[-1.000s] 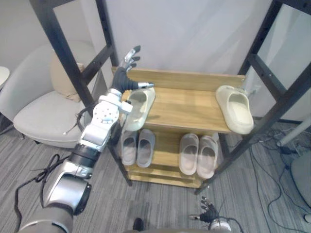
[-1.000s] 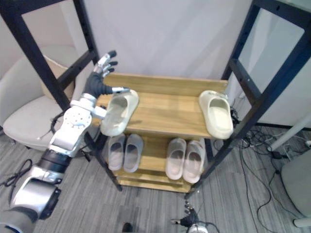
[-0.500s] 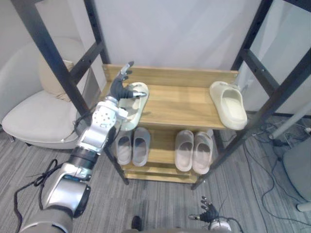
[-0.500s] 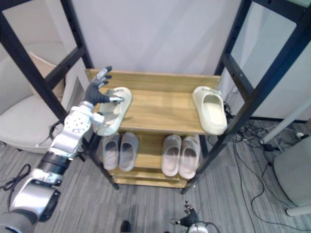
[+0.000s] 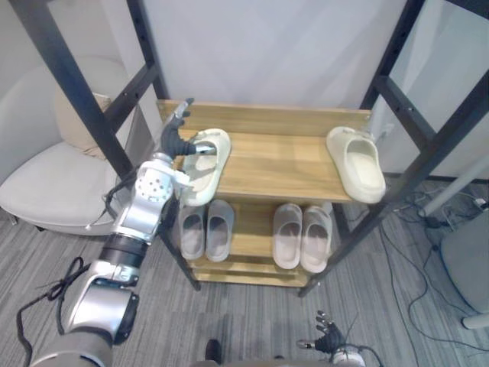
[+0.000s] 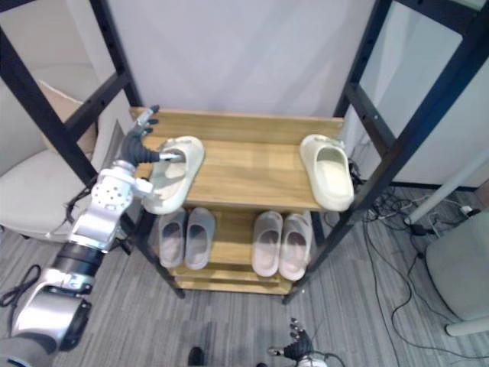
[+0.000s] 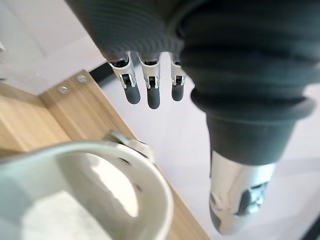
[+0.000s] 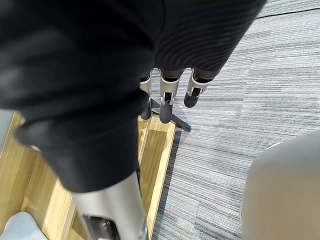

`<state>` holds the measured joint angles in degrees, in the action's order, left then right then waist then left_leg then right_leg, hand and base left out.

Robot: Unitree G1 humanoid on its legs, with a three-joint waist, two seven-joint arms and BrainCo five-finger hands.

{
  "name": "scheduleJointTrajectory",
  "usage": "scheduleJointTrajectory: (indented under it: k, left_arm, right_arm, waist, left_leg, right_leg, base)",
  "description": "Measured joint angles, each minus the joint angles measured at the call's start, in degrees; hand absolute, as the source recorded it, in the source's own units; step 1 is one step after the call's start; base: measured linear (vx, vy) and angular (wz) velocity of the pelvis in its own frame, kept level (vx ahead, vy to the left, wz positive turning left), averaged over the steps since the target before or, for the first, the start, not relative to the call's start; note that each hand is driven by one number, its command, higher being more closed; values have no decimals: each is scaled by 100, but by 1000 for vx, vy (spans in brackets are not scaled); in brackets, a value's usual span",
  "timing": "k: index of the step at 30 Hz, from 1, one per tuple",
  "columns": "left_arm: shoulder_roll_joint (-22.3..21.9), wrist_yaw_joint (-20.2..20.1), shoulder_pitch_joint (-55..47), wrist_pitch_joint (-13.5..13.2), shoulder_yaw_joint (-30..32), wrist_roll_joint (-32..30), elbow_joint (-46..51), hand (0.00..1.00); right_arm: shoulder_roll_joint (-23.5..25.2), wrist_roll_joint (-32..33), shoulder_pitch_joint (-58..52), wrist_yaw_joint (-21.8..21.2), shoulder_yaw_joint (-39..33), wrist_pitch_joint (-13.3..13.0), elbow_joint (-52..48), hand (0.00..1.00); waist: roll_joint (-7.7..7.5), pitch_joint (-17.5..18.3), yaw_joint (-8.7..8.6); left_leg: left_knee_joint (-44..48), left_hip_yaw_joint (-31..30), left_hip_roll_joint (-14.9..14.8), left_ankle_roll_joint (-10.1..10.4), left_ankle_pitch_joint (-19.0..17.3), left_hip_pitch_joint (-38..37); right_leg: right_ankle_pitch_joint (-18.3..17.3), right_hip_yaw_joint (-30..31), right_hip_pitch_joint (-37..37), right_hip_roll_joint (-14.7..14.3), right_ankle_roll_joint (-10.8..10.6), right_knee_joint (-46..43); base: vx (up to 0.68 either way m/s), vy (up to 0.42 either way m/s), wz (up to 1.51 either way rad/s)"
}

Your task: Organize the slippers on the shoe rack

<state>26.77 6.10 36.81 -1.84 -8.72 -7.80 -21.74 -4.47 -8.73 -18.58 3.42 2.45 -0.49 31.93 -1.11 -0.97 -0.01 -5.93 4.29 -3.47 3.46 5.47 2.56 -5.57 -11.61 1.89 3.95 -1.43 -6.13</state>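
A wooden shoe rack (image 5: 283,164) stands before me. On its top shelf a cream slipper (image 5: 202,164) lies at the left end, its heel hanging over the front edge. My left hand (image 5: 174,136) is at that slipper's left side, open, fingers straight and pointing up, thumb (image 7: 240,205) reaching over the slipper's toe part (image 7: 100,190). A second cream slipper (image 5: 356,162) lies at the shelf's right end, also hanging over the front. My right hand (image 5: 328,338) hangs low near the floor, open, its fingers (image 8: 167,107) straight.
The lower shelf holds a grey pair (image 5: 205,229) and a pinkish pair (image 5: 302,237). Black metal frame posts (image 5: 69,76) (image 5: 428,145) flank the rack. A pale armchair (image 5: 46,183) stands at the left, cables and a grey seat (image 5: 466,267) at the right.
The camera has shifted. My left hand has come down from above the shelf's back edge to the slipper's left side. Both cream slippers keep their places on the shelf.
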Motion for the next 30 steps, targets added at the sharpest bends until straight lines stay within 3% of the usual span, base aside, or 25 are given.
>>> scheduleJointTrajectory:
  k: [16,27,28,30]
  left_arm:
    - [55,83,98,129,223,-448,-520,0]
    - [54,145,715,159,232,-442,-1113,0]
    - [54,146,753,162,232,-440,-1155,100]
    - [55,149,768,165,265,-433,-1160,100]
  right_arm:
    - [-2,16,-169,-6,5,-68,-210,0]
    - [-1,37,-148,-6,11,-115,-260,0]
    - [-2,37,-154,-6,10,-114,-287,0]
    - [-1,37,-163,-6,13,-114,-340,0]
  waist:
    - [-121,-65,-31]
    - [-180,-225,-70]
    - [-183,-248,-83]
    - [-187,-269,-100]
  left_leg:
    - [-1,173,-65,5,-3,10]
    - [0,324,-88,5,-4,41]
    - [0,336,-89,4,-5,40]
    - [0,412,-91,10,-11,41]
  right_leg:
    - [169,221,46,-76,26,168]
    - [276,401,137,-113,39,247]
    - [281,416,144,-114,38,248]
    - [303,469,170,-114,36,257]
  base:
    - [0,0,-7]
    - [7,5,-9]
    - [10,8,-9]
    - [17,11,-17]
